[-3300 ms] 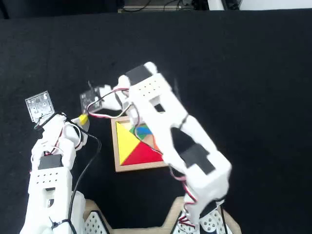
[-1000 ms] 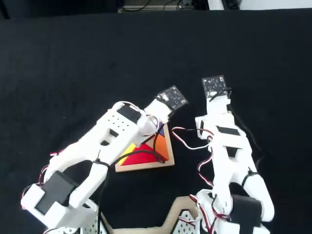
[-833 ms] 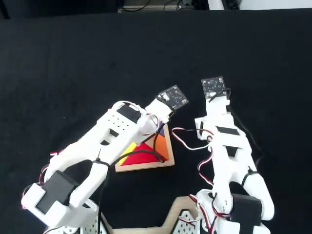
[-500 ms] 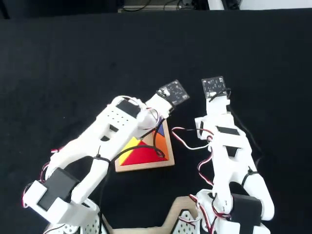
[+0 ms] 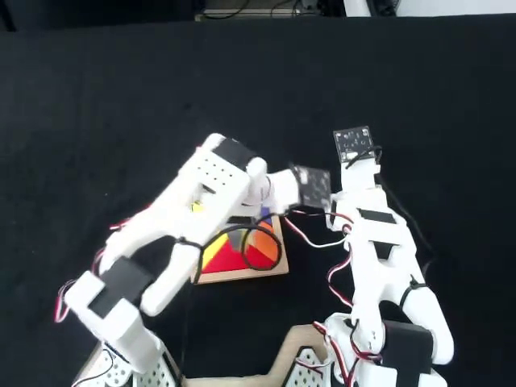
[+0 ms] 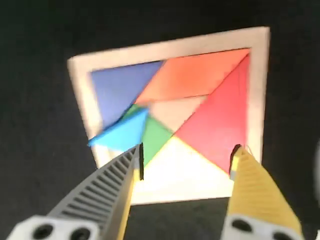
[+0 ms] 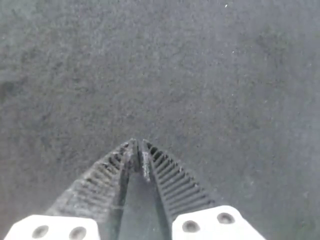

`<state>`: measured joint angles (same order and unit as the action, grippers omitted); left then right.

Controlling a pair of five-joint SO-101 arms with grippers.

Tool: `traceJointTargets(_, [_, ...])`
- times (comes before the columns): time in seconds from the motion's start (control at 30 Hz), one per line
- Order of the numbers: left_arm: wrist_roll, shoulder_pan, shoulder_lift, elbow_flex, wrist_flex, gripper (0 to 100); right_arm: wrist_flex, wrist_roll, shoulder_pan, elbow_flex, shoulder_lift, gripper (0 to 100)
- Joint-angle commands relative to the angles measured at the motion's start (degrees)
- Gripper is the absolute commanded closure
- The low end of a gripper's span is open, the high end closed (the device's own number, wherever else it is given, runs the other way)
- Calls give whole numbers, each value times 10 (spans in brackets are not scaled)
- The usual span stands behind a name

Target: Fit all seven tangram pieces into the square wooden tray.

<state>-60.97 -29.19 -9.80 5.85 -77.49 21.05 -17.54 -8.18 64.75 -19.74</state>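
The square wooden tray lies under my left gripper, which hangs open above its left and middle part. Inside sit a blue triangle, an orange parallelogram, a red triangle, a pale yellow triangle and a green piece. A light blue triangle lies askew across the green and blue pieces. In the high view the left arm covers most of the tray. My right gripper is shut, empty, over bare black cloth.
Black cloth covers the whole table. The right arm stands just to the right of the tray, its wrist close to the left arm's wrist. Loose red and black cables hang between the two arms.
3.3 s ago the right arm reached over the tray; it has since drawn back right and kept still. The left arm came over the tray, and its wrist has just turned right.
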Motion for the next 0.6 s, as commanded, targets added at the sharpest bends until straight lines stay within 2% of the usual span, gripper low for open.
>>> traceJointTargets(0.0, [-31, -6, -15, -33, 33, 715, 2, 3, -4, -47, 3, 987])
traceJointTargets(0.17, [-55, 4, -23, -33, 75, 715, 2, 3, -4, -47, 4, 987])
traceJointTargets(0.43, [-84, 27, -25, -54, 73, 715, 2, 3, -4, -47, 4, 987])
traceJointTargets(0.57, [-127, 31, -25, -45, 59, 730, 2, 3, 4, -47, 4, 987])
